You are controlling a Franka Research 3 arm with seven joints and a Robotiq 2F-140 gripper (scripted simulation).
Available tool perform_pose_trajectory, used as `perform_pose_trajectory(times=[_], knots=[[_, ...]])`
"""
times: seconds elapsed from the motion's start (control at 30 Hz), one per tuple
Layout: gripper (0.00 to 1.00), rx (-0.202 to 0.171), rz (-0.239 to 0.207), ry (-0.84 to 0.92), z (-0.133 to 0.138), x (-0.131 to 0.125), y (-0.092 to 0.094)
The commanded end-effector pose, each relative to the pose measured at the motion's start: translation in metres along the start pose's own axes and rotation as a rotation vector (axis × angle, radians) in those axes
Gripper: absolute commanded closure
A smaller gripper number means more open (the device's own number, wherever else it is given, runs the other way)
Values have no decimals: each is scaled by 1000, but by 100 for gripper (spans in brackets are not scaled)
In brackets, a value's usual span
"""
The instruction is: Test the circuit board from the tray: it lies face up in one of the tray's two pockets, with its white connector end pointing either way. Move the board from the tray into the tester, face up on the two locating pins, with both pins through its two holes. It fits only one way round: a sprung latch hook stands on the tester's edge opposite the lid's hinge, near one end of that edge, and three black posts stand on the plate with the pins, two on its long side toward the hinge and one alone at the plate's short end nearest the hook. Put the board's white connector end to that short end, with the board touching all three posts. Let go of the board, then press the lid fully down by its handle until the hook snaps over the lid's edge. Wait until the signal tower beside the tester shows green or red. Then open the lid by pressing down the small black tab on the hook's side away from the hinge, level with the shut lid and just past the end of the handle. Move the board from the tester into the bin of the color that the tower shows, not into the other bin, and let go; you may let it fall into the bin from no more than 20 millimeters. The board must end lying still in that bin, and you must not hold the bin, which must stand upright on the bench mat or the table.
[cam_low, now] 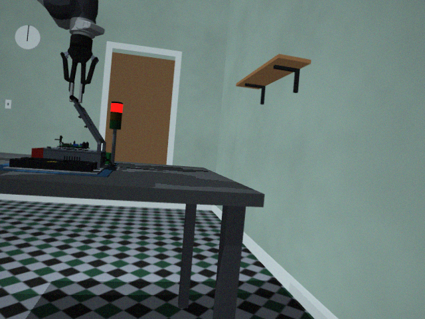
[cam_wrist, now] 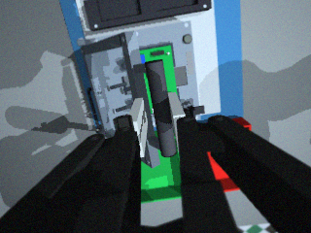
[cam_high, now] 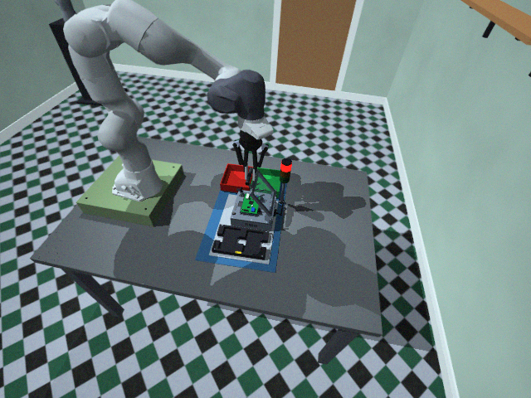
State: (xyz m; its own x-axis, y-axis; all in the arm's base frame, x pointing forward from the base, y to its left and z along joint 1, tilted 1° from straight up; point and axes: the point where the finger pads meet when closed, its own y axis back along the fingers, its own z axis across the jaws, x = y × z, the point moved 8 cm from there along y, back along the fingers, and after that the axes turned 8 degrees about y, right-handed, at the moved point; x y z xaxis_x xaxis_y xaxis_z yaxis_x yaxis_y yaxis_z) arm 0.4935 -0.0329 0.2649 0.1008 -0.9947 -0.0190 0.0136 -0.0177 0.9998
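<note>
The green circuit board (cam_high: 247, 204) lies face up on the tester (cam_high: 250, 215) and also shows in the side view (cam_low: 70, 144) and the wrist view (cam_wrist: 156, 55). The tester's lid (cam_high: 263, 192) (cam_low: 87, 121) stands open, tilted up from its hinge. My gripper (cam_high: 250, 174) (cam_low: 76, 97) hangs at the raised top edge of the lid. Its fingers stand narrow, and the dark handle bar (cam_wrist: 160, 112) shows between the fingertips with small gaps; I cannot see a grip on it. The signal tower (cam_high: 285, 169) shows red (cam_low: 116, 107).
The red bin (cam_high: 233, 176) and the green bin (cam_high: 269, 174) stand behind the tester, under my wrist. The black tray (cam_high: 242, 242) with two empty pockets lies in front of it on the blue mat. The arm's green base (cam_high: 130, 192) stands at the left.
</note>
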Motion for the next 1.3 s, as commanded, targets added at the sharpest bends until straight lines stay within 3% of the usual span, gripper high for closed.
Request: perform_pose_trajectory(times=[0.0,1.27], knots=[[84,8,2,3,-1,1,1],[84,8,2,3,3,1,-3]])
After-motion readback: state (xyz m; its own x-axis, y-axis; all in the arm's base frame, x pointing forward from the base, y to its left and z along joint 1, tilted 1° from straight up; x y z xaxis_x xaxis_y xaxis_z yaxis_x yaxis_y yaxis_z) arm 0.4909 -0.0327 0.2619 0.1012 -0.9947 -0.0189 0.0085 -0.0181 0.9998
